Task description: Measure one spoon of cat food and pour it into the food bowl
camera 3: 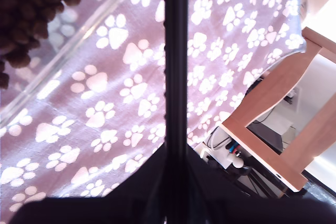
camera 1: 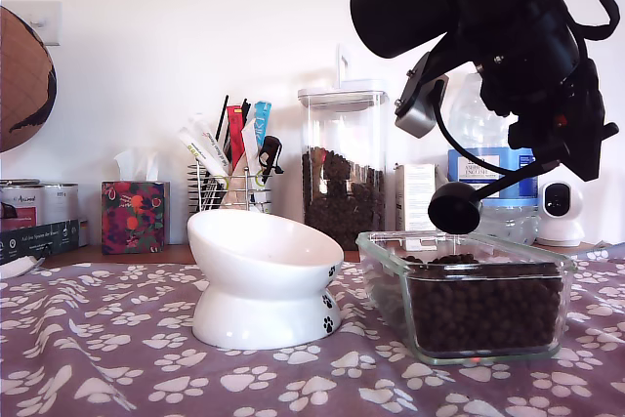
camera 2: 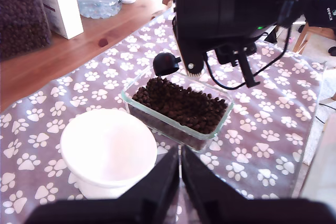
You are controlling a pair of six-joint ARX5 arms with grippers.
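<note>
The spoon (camera 1: 455,206) hangs in the air just above the cat food (camera 1: 485,305), with its round black cup over the far end of the clear glass dish (camera 1: 467,292) that holds the brown pellets. My second hand (camera 3: 176,167) pinches the spoon's long straight handle, and its two sides press tight on it. The handle runs straight out in front of this hand, and the dish of cat food lies below and ahead of it.

The white food bowl (camera 1: 262,280) stands just beside the glass dish, under and in front of my first hand (camera 2: 180,174). That hand is up in the air, its two sides pressed together with nothing between them. The glass dish lies just past the bowl from this hand.

Bowl and dish both sit on a purple cloth with white paw prints (camera 1: 117,358) that covers the tabletop.
</note>
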